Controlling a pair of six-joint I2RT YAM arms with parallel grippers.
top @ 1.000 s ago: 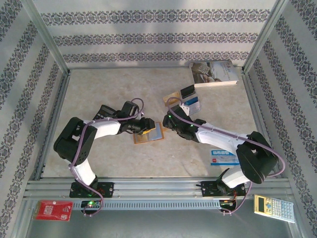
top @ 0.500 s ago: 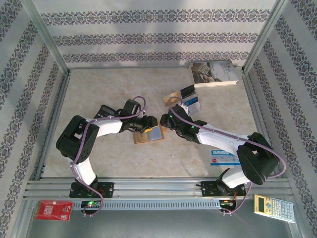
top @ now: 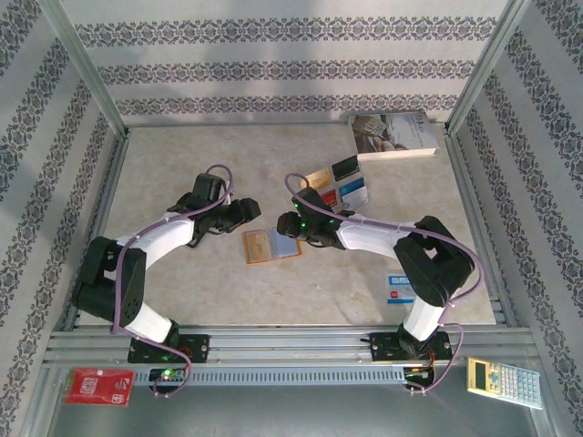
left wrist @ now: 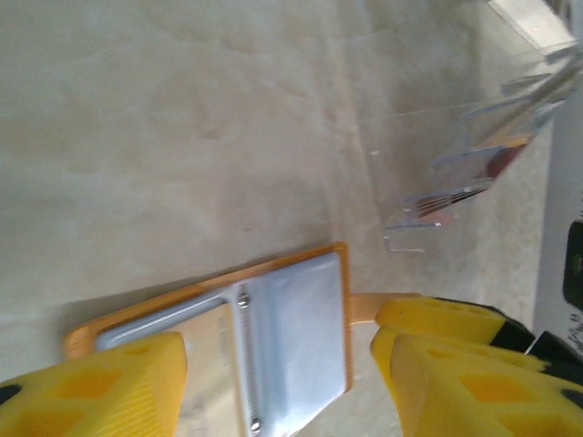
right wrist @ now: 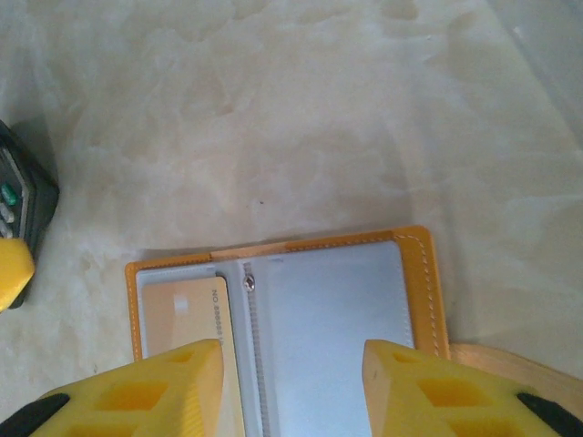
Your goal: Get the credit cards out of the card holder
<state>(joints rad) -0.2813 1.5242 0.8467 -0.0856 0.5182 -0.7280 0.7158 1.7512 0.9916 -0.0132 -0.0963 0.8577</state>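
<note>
At table (top: pixel 182 155) centre, lies open flat: rectangular tan-orange card holder (top: pixel 271 245), smooth blue-grey lining, beige card (right wrist: pixel 187 309) tucked in. At eleven and two o'clock, left gripper (top: pixel 250 208), right gripper (top: pixel 290 229), blocky yellow fingers (right wrist: pixel 137 382) apart.

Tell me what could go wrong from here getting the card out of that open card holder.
The card holder lies loose on the table, nothing pinning it, so pulling could drag it along. The tan card lies flat in its pocket; the right arm's fingers might pinch the lining too. The left arm's fingers hang close by and could collide.
</note>
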